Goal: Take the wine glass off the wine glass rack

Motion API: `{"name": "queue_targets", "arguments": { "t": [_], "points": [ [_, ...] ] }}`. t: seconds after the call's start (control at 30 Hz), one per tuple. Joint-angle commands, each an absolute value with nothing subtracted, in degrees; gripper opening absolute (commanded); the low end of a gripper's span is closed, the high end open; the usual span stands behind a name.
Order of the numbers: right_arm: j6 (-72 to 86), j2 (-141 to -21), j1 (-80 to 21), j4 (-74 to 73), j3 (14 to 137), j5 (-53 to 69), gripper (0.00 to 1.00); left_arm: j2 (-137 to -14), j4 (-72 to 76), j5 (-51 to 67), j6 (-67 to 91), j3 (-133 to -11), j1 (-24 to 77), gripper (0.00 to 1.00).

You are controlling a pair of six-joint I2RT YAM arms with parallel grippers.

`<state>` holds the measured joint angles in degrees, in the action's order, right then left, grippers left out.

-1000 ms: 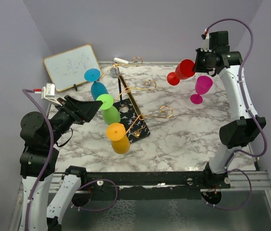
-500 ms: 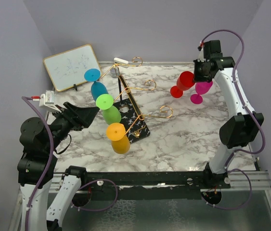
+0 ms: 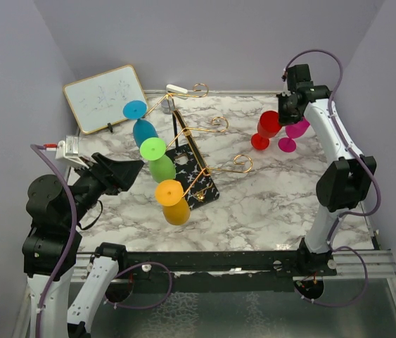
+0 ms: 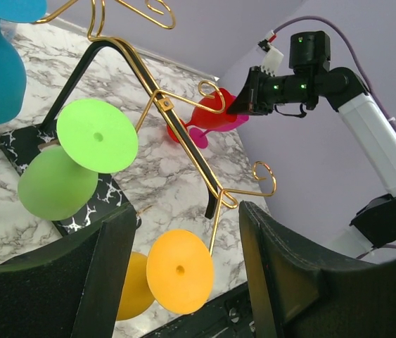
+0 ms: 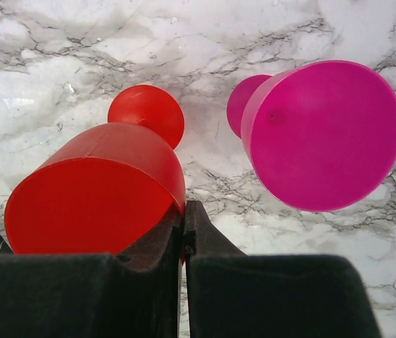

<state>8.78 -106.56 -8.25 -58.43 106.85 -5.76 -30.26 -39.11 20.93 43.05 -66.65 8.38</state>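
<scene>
Within right end effector point(image 5: 183, 215): red wine glass point(image 5: 92, 193)

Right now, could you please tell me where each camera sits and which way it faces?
Top external: above and behind the arms, looking down on the table and wine glass rack; both arms show.
Left wrist: on the left arm, facing across the rack toward the right arm; the open left claw frames it.
Right wrist: looks down past the right claw, shut on the red wine glass's rim.
Shared: all three show that glass and the magenta wine glass.
</scene>
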Motion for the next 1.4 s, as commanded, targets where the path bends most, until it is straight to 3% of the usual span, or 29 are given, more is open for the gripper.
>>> {"name": "queue_targets", "arguments": {
  "t": [0.0, 0.3, 0.4, 0.63, 0.77, 0.9, 0.97, 1.07, 1.27, 1.37],
  "points": [
    [8.7, -108.5, -9.0, -56.5, 109.0, -7.9, 0.02, -29.3, -40.3, 20.7, 42.4, -67.1, 8.7, 0.63],
    [8.5, -109.3, -9.3, -55.6, 107.9, -8.5, 0.1, -29.3, -40.7, 20.9, 42.3, -67.2, 8.7, 0.66],
    [8.6, -108.7, -9.3, -55.3, 107.9, -7.9, 0.18, -29.4, -40.8, 20.9, 42.3, -67.1, 8.7, 0.68],
    [9.0, -102.7, -9.3, -55.3, 109.1, -2.5, 0.25, -29.6, -40.9, 20.9, 42.3, -67.5, 8.7, 0.69],
    [10.1, -93.7, -9.3, -53.8, 107.7, 10.3, 0.25, -29.8, -40.9, 20.3, 42.2, -67.5, 8.7, 0.69],
    [14.3, -82.8, -9.4, -50.0, 103.4, 31.9, 0.34, -30.2, -40.7, 19.8, 42.0, -67.4, 8.7, 0.69],
    [17.6, -79.0, -10.0, -49.5, 102.3, 42.1, 0.31, -30.4, -40.8, 19.7, 41.9, -67.4, 8.7, 0.69],
    [21.8, -74.6, -18.0, -48.6, 101.3, 48.5, 0.24, -30.6, -40.7, 19.3, 41.7, -67.0, 8.7, 0.69],
    [29.8, -72.4, -47.5, -45.7, 97.0, 33.8, 0.22, -30.9, -39.8, 18.7, 41.8, -66.4, 8.7, 0.69],
    [31.7, -73.6, -55.9, -44.4, 93.6, 27.3, 0.24, -31.3, -39.9, 18.7, 41.8, -67.0, 8.7, 0.68]
  ]
}}
